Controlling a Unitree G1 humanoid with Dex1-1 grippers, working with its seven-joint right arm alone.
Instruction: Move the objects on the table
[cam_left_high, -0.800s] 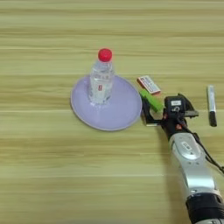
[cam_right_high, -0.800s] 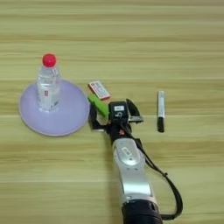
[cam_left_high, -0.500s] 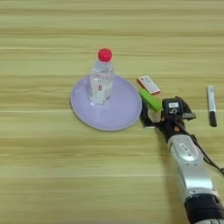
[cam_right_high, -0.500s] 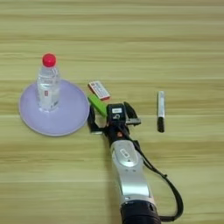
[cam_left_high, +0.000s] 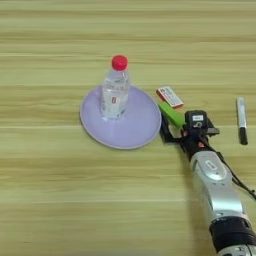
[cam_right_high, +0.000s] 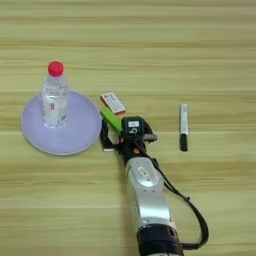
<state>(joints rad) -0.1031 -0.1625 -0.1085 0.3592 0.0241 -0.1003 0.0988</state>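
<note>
Gripper (cam_right_high: 118, 136) sits at green block (cam_right_high: 112, 121), just right of plate (cam_right_high: 35, 142); black fingers look spread either side of block's near end, not clamped. Step in hand, my guess: lining up grasp on block. Next move calls for closing squarely, then clean lift without nudging red-and-white box (cam_right_high: 113, 103) just beyond. Block small, bright green, oblong, lying slantwise on table (cam_right_high: 200, 60). Bottle (cam_right_high: 54, 95) upright on plate, red cap. Pen (cam_right_high: 183, 127) well right of plate.
</note>
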